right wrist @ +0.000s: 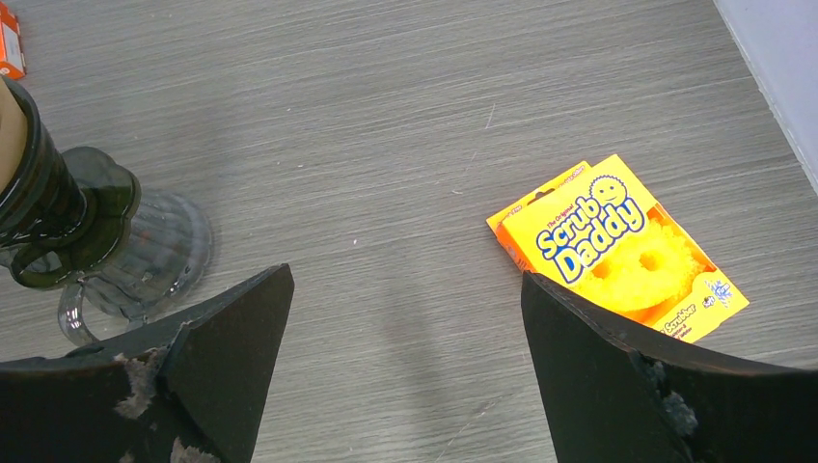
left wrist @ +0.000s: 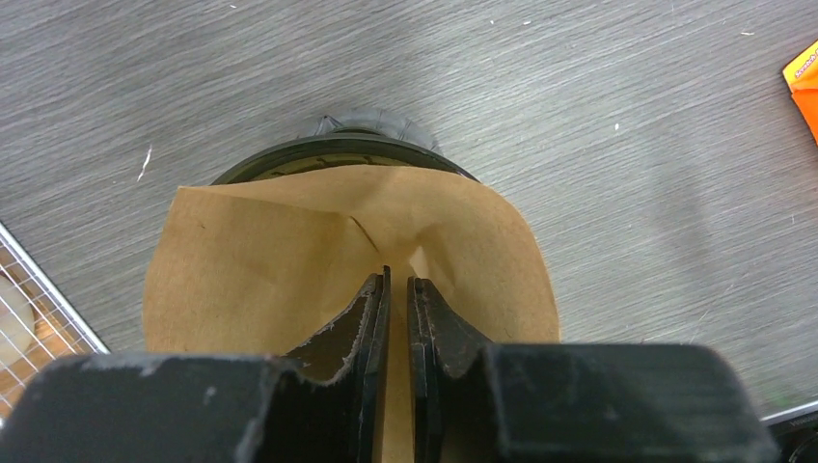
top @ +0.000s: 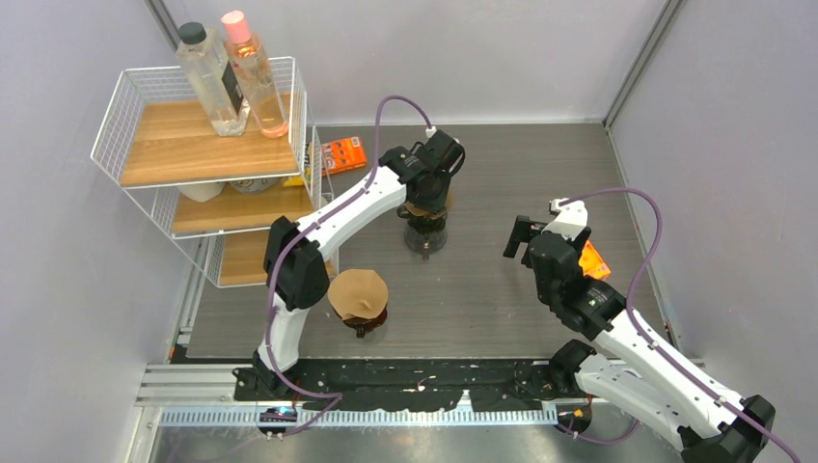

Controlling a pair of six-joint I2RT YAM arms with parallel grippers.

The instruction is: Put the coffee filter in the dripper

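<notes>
The dark glass dripper (top: 425, 234) stands mid-table. A brown paper coffee filter (top: 422, 208) sits in its mouth. In the left wrist view the coffee filter (left wrist: 270, 260) spreads over the dripper's dark rim (left wrist: 328, 154), creased toward my fingertips. My left gripper (left wrist: 398, 280) points down at a slant into the filter, its jaws drawn to a narrow slit with a fold of paper between them. In the top view the left gripper (top: 424, 204) is directly above the dripper. My right gripper (top: 518, 236) hovers open to the right, and the right wrist view shows the right gripper (right wrist: 405, 275) over bare table with the dripper (right wrist: 87, 241) at left.
A white wire shelf (top: 207, 145) with two bottles stands at the back left. An orange box (top: 344, 154) lies beside it. A second brown paper cone on a dark stand (top: 359, 297) sits near the left arm. A Scrub Daddy pack (right wrist: 617, 251) lies by the right wall.
</notes>
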